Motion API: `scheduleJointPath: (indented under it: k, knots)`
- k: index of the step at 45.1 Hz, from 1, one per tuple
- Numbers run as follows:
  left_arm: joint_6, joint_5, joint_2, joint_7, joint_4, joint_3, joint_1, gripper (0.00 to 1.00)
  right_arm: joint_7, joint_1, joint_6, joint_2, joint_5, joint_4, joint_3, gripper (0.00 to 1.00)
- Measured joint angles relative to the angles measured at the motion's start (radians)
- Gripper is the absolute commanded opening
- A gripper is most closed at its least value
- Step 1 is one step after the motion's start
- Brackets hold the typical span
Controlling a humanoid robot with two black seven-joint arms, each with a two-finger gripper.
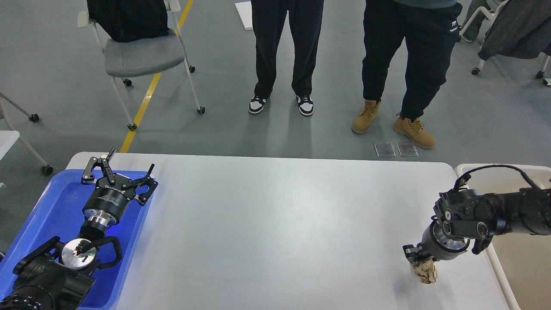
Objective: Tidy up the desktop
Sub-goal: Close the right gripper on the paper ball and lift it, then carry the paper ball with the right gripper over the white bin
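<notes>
The desktop (275, 224) is a wide light grey-white tabletop filling the lower half of the view. A crumpled tan paper ball (426, 273) sits on it near the right front edge. My right gripper (421, 262) points down onto the ball and is shut on it, squeezing it narrow. My left gripper (120, 170) is open and empty, hovering over the far end of the blue tray (51, 206) at the left edge of the desktop.
A beige rimmed bin (523, 262) stands just right of the desktop, under my right arm. Two people stand on the floor beyond the far edge. A grey chair (142, 56) stands at the back left.
</notes>
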Motion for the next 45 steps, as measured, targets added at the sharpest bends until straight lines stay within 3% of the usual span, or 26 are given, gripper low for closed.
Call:
scheduleJointPath:
  k: [26, 45]
  knots:
    - [0.000, 0.001, 0.000, 0.000, 0.000, 0.001, 0.000, 1.00, 0.020, 0.104, 0.074, -0.105, 0.010, 0.067, -0.012, 0.00]
    - [0.000, 0.002, 0.000, 0.001, 0.000, 0.001, 0.000, 1.00, 0.023, 0.534, 0.256, -0.265, 0.004, 0.285, -0.172, 0.00]
